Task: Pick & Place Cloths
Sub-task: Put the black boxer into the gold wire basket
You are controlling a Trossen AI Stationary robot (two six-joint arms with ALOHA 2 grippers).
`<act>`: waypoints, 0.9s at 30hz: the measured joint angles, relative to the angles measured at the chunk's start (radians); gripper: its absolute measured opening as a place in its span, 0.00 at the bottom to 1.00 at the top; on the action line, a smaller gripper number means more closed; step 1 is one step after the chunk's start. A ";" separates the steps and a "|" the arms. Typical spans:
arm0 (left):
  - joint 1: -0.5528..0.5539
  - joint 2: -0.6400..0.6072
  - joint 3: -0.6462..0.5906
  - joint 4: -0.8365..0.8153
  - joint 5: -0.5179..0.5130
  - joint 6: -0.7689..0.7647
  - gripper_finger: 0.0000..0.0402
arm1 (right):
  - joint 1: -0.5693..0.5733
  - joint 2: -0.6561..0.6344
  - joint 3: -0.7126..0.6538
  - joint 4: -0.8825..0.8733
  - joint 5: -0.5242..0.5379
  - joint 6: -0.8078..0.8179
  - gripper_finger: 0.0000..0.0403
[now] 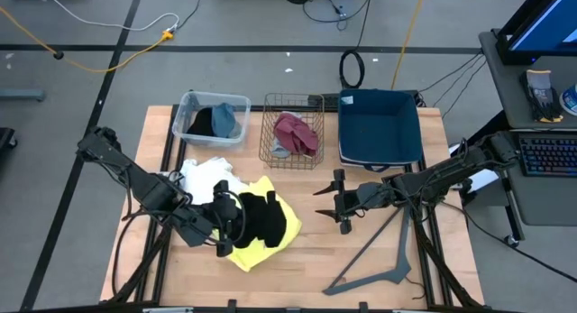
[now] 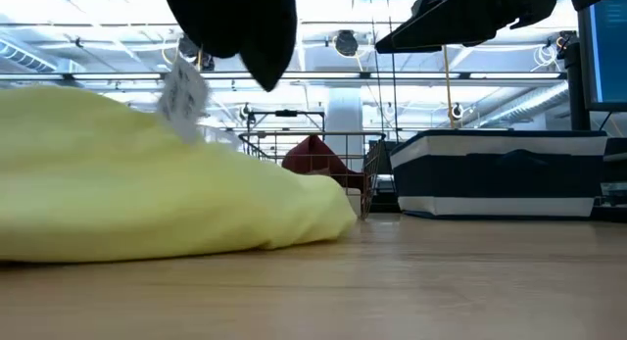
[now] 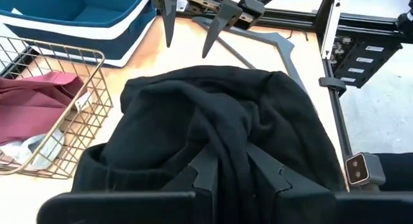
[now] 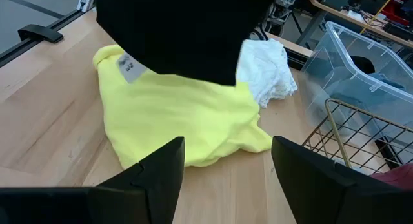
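**Black cloth lifted, awaiting placement**

Item: black cloth (image 1: 261, 216), clamped in the left gripper (image 1: 227, 225), hanging above the yellow cloth (image 1: 261, 236) (tag dangling). White cloth (image 1: 206, 179) lies beside the yellow one. Right gripper (image 1: 340, 201) hovers nearby, fingers spread, empty. Step: carry. Next, probably the wire basket (image 1: 293, 131) or another container; destination unclear.

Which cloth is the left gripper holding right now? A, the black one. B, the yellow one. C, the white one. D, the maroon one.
A: the left gripper is shut on the black cloth, lifted above the yellow cloth; the white cloth lies on the table and the maroon cloth sits in the wire basket.
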 joint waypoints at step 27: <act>0.033 0.001 0.001 0.169 0.100 0.140 0.01 | 0.000 0.000 0.000 0.000 0.000 0.000 0.56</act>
